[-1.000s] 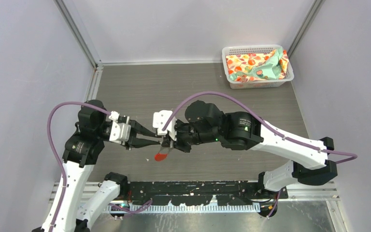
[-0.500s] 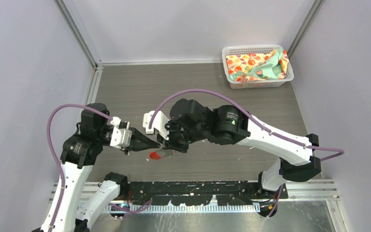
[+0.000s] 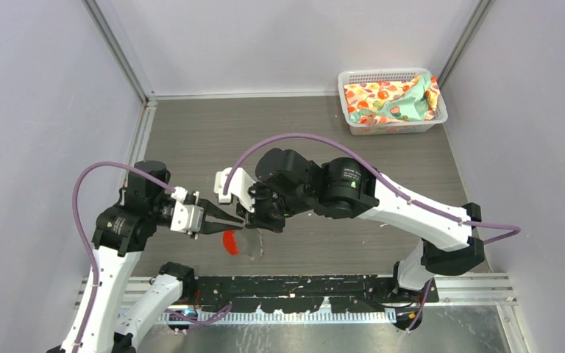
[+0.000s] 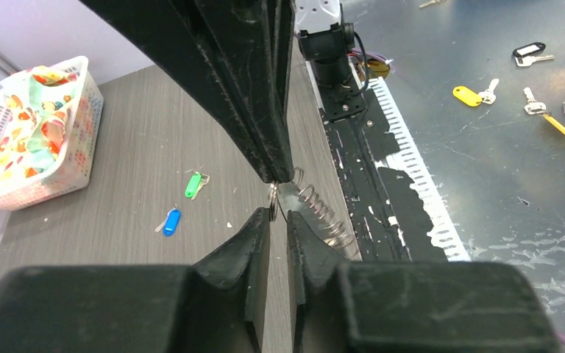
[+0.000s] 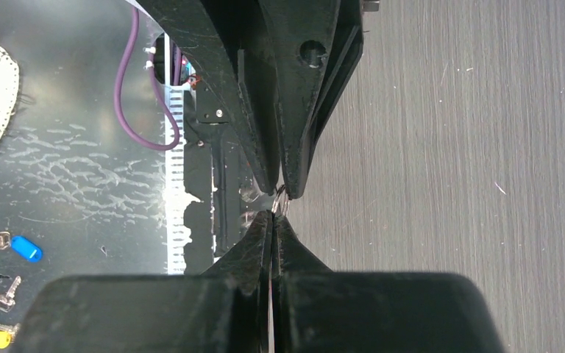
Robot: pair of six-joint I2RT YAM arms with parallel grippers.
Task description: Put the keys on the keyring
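Observation:
The keyring hangs between my two grippers over the near middle of the table, its red tag (image 3: 228, 241) low and to the left and its wire loops (image 4: 316, 212) trailing down. My left gripper (image 3: 243, 218) is slightly open around the small ring (image 4: 273, 200). My right gripper (image 3: 256, 220) meets it tip to tip and is shut on the same ring (image 5: 279, 200). The blue key (image 4: 169, 220) and the green key (image 4: 193, 184) lie loose on the table beyond the grippers. They are hidden under the right arm in the top view.
A white basket (image 3: 393, 126) of patterned cloth stands at the far right corner. The black mounting rail (image 3: 301, 287) runs along the near table edge. Several other tagged keys (image 4: 471, 95) lie on the floor beyond that edge.
My left gripper has closed a little around the ring. It has shifted a little lower, and the red tag has swung lower and left.

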